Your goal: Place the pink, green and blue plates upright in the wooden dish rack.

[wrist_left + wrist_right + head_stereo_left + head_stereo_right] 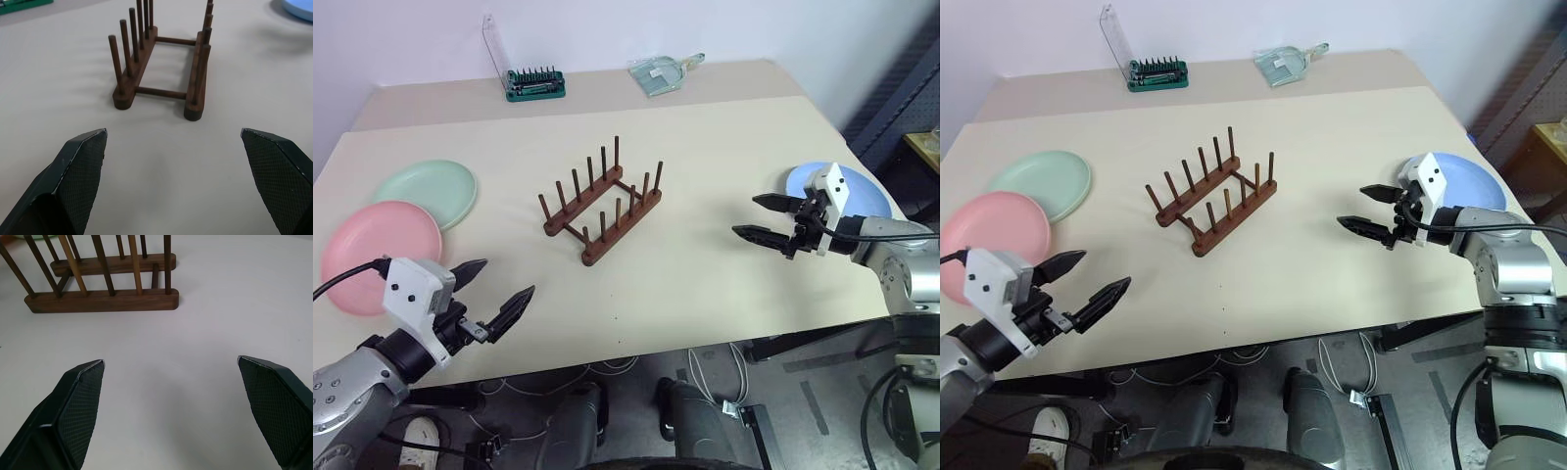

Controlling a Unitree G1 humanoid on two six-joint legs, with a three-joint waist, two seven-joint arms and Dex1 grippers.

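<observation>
Left claw (497,288) open at 7 o'clock, right claw (761,217) open at 3; rack (602,202) mid-bench, empty; plates flat.

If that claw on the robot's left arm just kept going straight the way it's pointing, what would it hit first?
Probably the wooden dish rack. The open left gripper points over bare table toward the rack's near end, and nothing lies between them, though depth is hard to judge.

Empty rack (161,63) beyond spread hand (173,161)
</observation>
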